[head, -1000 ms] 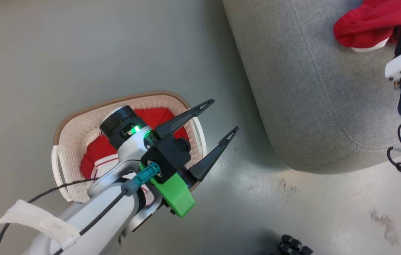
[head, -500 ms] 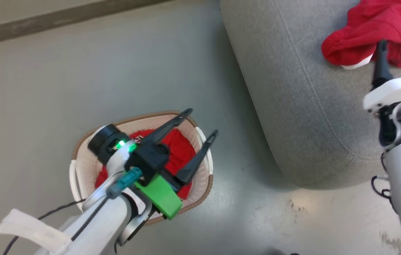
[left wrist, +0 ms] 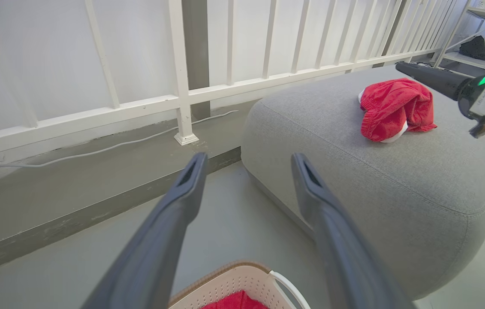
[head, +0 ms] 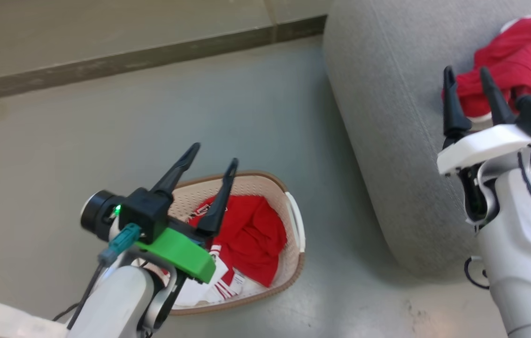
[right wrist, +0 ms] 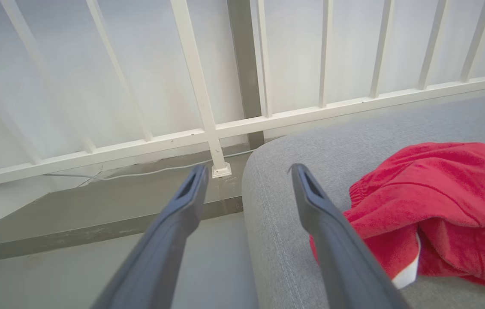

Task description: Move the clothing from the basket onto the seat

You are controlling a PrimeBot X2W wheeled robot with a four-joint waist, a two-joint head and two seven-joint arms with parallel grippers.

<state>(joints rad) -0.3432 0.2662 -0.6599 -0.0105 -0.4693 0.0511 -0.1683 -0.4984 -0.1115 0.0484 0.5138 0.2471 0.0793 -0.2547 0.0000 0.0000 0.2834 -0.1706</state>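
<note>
One red garment with white trim (head: 523, 56) (left wrist: 392, 107) (right wrist: 431, 193) lies bunched on the grey seat (head: 387, 117) (left wrist: 375, 171) (right wrist: 353, 128). My right gripper (head: 465, 71) (right wrist: 246, 169) hovers open just left of it, holding nothing. The other red garment (head: 251, 234) (left wrist: 236, 300), white-striped, lies in the cream basket (head: 288, 267) (left wrist: 233, 279) on the floor. Above the basket's left part my left gripper (head: 214, 155) (left wrist: 248, 156) is open and empty, fingers pointing away from me.
A white railing (left wrist: 182, 86) (right wrist: 208, 128) runs behind the seat and the basket, with a raised dark step (head: 129, 58) and a pale cable (left wrist: 96, 150) along its foot. Grey floor (head: 246, 117) separates basket and seat. A shelf (left wrist: 478, 47) stands far right.
The head view has shifted. My right gripper has drawn back off the garment on the seat. My left gripper has swung from the basket's right side to its left, fingers still wide open.
</note>
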